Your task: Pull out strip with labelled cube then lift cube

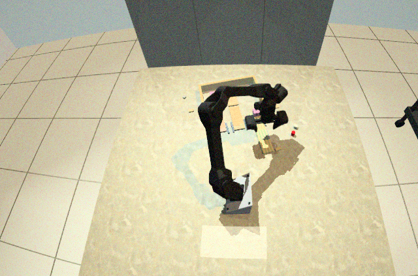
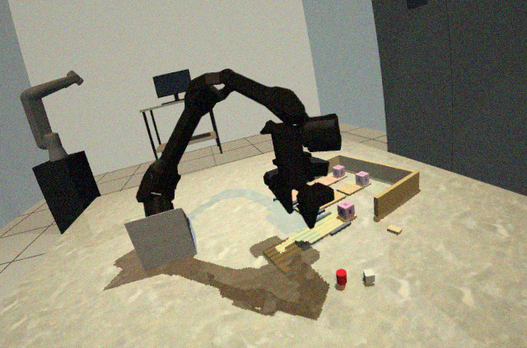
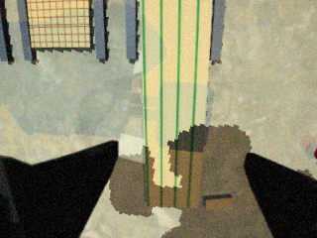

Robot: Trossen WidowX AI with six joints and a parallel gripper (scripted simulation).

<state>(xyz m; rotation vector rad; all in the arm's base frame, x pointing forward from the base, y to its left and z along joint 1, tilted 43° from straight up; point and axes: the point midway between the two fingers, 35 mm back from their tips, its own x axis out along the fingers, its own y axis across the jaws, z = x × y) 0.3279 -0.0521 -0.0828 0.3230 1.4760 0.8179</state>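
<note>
Showing gripper (image 1: 267,122) (image 2: 301,220) (image 3: 181,154) gap: wrist view and exterior view

"What's behind my table?"

"On the exterior feed I see a pale wall (image 2: 170,16) and large dark panels (image 1: 229,13) (image 2: 425,81) with thin seams."

"Any furniture?"

"I can see a monitor (image 2: 171,83) on a thin-legged desk (image 2: 145,129), near that pale wall."

"And underfoot?"

"Beige floor tiles (image 1: 61,124) (image 2: 251,144) with dark joints. A bright rectangular patch of light (image 1: 232,242) lies across my mottled tabletop (image 1: 151,232) (image 2: 446,259)."
</note>
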